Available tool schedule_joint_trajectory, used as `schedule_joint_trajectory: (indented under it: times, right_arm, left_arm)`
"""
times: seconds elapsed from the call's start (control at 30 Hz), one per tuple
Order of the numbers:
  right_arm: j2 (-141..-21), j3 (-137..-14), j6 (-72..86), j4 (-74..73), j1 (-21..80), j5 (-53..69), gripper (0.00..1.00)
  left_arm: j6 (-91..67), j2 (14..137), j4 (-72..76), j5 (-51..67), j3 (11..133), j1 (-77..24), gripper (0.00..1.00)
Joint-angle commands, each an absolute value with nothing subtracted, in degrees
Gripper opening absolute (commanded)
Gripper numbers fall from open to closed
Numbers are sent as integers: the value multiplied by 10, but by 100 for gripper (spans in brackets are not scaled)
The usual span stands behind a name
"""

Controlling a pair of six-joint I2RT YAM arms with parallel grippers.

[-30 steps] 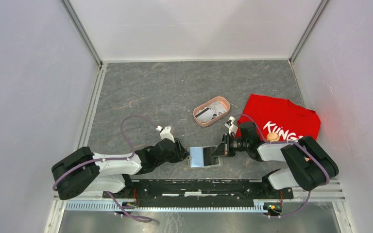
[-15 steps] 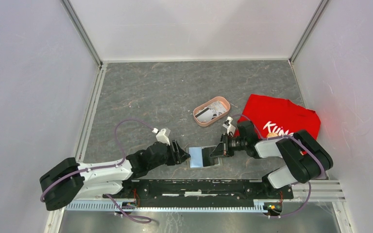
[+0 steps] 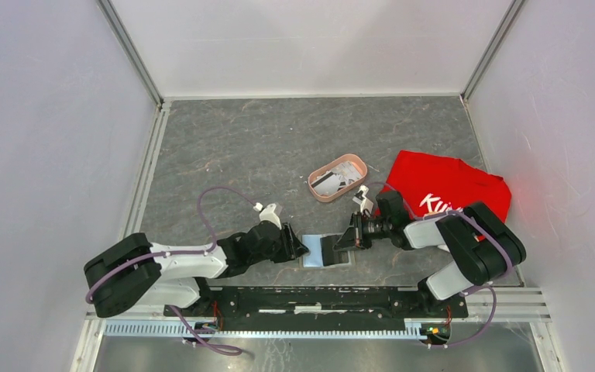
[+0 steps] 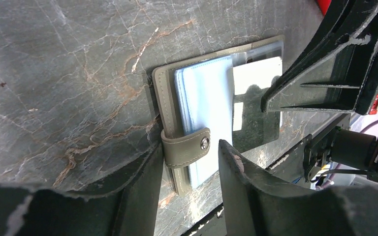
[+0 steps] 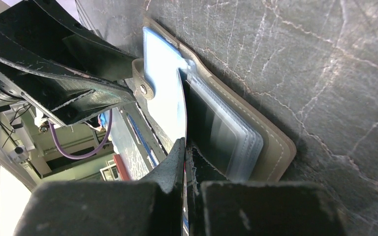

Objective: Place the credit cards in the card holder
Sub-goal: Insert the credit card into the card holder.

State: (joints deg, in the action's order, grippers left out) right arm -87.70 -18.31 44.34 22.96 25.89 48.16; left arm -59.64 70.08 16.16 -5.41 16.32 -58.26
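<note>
The card holder (image 3: 314, 253) lies open on the table's near edge, olive-grey with clear sleeves (image 4: 202, 93) and a studded strap (image 4: 186, 149). My left gripper (image 3: 300, 249) is open at its left edge, and its fingers (image 4: 145, 182) stand either side of the strap. My right gripper (image 3: 343, 239) is shut on a thin credit card (image 5: 182, 110). That card shows edge-on, its far end among the sleeves at the holder's (image 5: 270, 142) fold. More credit cards (image 3: 341, 176) lie in the pink tray.
The pink oval tray (image 3: 315, 189) sits just behind the holder. A red cloth (image 3: 441, 182) with white lettering lies at the right, partly under the right arm. The arms' base rail runs just in front of the holder.
The right gripper has slid a little left over the holder. The left arm drew back and returned, its jaws widening then narrowing slightly. The holder has stayed put.
</note>
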Motion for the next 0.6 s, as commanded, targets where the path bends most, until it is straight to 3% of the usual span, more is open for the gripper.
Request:
schedule_joint_trajectory:
  times: [0.0,0.57]
  right_arm:
    - [-888,-198,435,231,263,475,0]
    - [-868,-200,376,224,259,435,0]
  left_arm:
    - [-604,726,118,-41,180,-586,50]
    - [-599,742,109,-46,179,-587,46]
